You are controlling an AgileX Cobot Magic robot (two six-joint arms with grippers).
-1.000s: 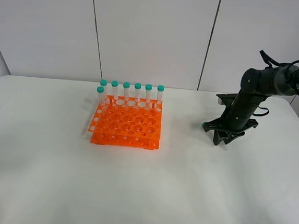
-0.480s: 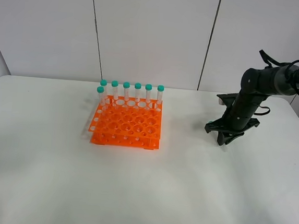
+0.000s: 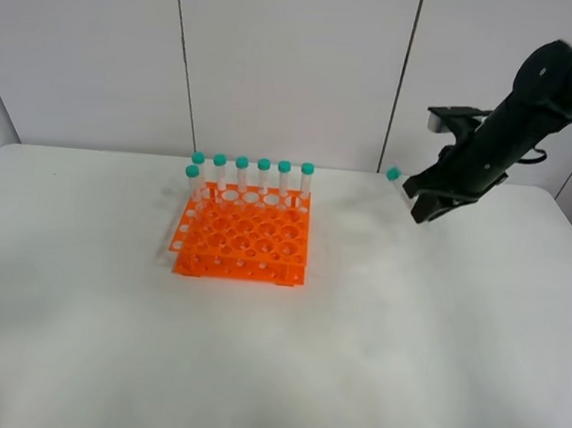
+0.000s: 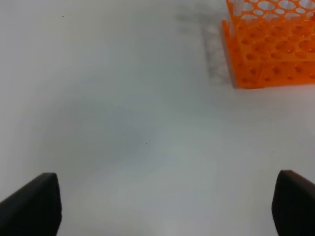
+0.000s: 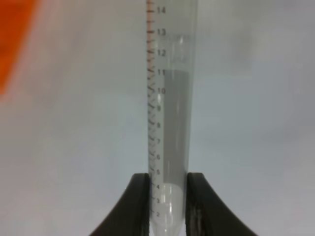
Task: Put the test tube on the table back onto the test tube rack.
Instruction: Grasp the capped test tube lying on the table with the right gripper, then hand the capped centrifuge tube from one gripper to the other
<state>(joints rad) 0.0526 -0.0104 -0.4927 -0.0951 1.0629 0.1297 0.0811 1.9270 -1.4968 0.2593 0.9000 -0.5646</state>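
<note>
My right gripper (image 3: 419, 205) is shut on the test tube (image 3: 397, 181) and holds it in the air, well above the table (image 3: 353, 360), right of the rack. The teal cap (image 3: 393, 172) points left toward the rack. In the right wrist view the clear graduated tube (image 5: 170, 118) sits clamped between the two black fingers (image 5: 135, 201). The orange test tube rack (image 3: 243, 238) stands left of centre, with several teal-capped tubes (image 3: 262, 175) upright along its back row and left side. My left gripper (image 4: 167, 204) is open over bare table, near the rack's corner (image 4: 268, 44).
White wall panels stand behind the table. An orange blur (image 5: 15, 39) of the rack shows at the edge of the right wrist view.
My right gripper has closed on the test tube and lifted it from the table, rising up and slightly toward the back. The rack and left arm have not moved.
</note>
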